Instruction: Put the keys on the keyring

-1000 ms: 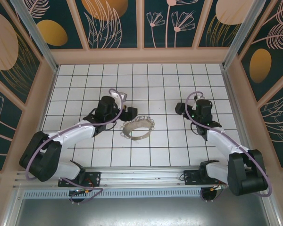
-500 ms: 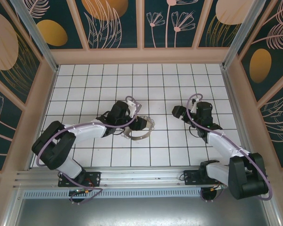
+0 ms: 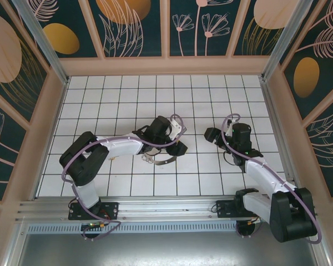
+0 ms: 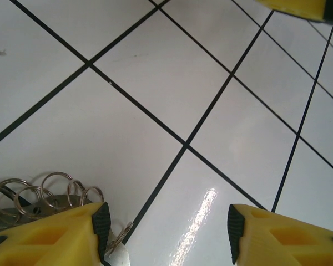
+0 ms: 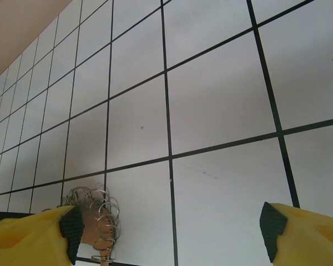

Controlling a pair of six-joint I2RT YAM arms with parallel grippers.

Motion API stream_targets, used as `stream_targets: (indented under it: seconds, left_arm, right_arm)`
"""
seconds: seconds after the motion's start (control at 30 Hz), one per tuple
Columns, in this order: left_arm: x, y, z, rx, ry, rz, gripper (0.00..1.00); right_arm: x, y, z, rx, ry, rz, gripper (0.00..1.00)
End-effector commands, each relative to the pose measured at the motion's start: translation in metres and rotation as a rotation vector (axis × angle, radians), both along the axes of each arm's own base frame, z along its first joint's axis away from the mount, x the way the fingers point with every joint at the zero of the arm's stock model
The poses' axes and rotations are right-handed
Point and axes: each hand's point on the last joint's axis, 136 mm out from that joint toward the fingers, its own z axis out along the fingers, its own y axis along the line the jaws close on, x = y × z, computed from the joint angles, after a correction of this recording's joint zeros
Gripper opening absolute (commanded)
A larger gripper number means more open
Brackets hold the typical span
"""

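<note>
Left wrist view showed left fingers apart beside the keyring. Right fingers were apart too. No key seemed on yet.

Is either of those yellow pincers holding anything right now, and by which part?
Nothing is held. The left pincer and the right pincer both stand open over bare tile. The keyring lies outside both gaps.
</note>
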Motion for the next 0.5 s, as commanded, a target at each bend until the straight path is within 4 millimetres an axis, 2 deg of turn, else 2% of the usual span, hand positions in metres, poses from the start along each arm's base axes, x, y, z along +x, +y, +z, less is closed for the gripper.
stream_targets:
  seconds: [0.0,0.47]
  left_arm:
    - [0.004,-0.006,0.0,0.012,-0.013,-0.029,0.59]
    - [0.005,-0.009,-0.014,0.033,0.002,-0.043,0.54]
  right_arm:
    - [-0.003,-0.007,-0.006,-0.01,0.028,-0.029,0.85]
    - [-0.003,-0.017,-0.019,0.005,0.044,-0.054,0.86]
